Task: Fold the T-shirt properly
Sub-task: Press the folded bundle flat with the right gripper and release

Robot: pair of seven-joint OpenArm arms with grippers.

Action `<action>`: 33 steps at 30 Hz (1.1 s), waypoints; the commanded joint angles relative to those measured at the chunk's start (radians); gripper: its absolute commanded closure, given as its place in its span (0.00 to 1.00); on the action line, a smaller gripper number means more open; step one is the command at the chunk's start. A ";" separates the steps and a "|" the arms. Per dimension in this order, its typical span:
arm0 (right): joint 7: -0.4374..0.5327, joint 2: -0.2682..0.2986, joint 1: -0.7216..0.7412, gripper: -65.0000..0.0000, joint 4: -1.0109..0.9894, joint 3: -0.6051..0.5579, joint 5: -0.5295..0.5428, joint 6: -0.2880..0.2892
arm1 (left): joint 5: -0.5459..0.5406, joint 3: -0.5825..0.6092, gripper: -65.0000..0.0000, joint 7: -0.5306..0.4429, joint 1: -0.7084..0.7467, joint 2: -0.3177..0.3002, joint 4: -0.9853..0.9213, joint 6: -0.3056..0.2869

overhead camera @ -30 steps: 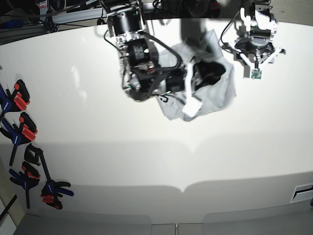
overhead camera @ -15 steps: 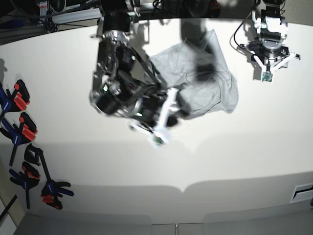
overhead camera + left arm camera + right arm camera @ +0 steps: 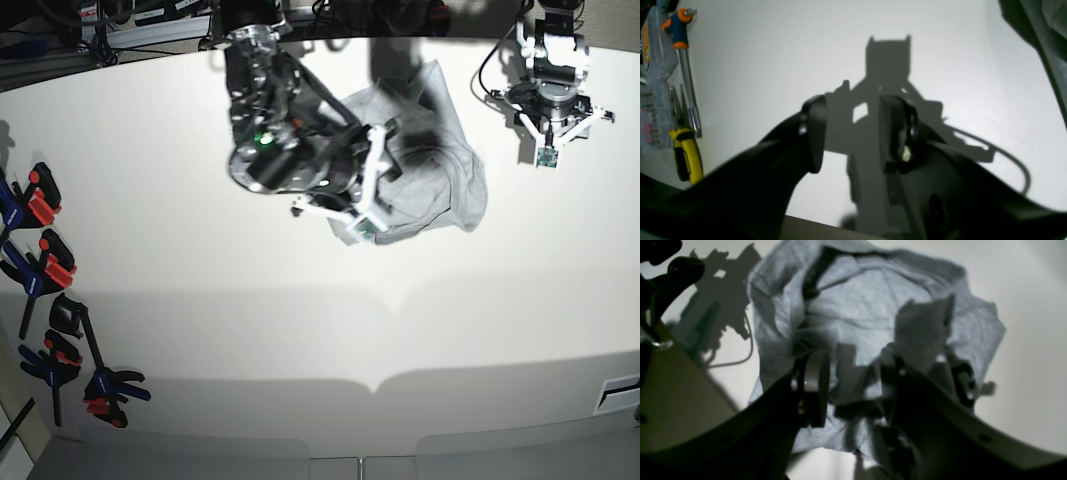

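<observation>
T-shirt (image 3: pixel 430 170) crumpled on white desk (image 3: pixel 300 330), toward 1 o'clock in base view. Right tool (image 3: pixel 853 380) above shirt's 9 o'clock edge, jaws spread, nothing pinched. Left tool (image 3: pixel 857 133) over bare desk at 3 o'clock of shirt, jaws spread, empty.

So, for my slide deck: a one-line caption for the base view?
Right gripper hovers open over the crumpled T-shirt; left gripper waits apart, empty.
</observation>
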 commanded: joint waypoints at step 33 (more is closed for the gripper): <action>0.046 -0.007 -0.015 0.68 0.016 -0.150 -0.264 -0.153 | 0.013 -0.004 0.63 -0.015 0.000 -0.009 0.015 0.009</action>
